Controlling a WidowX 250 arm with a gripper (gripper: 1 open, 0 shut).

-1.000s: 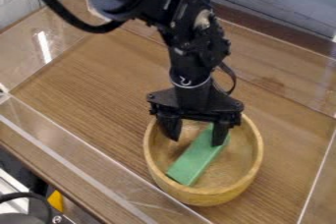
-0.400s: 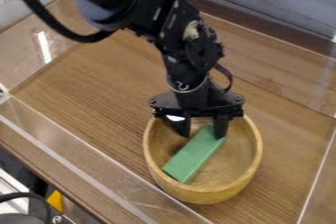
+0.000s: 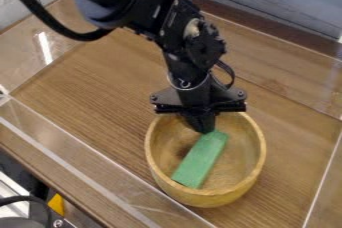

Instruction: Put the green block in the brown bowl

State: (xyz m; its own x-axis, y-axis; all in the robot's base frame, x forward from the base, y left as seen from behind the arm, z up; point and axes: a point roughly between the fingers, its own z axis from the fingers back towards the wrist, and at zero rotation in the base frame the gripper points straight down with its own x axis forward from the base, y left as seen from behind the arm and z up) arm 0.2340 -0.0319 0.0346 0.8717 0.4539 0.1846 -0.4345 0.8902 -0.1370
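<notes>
Since the block (image 3: 199,160) lies inside the bowl (image 3: 255,152) — seemingly delivered — the gripper (image 3: 202,130) is pressed together, holding nothing. Perhaps it closed for retreat.

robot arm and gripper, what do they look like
The arm is black and glossy, with bulky rounded joints and a black cable looping off to the side. The gripper is black too, with a wide, angular linkage body and short dark fingers.
</notes>
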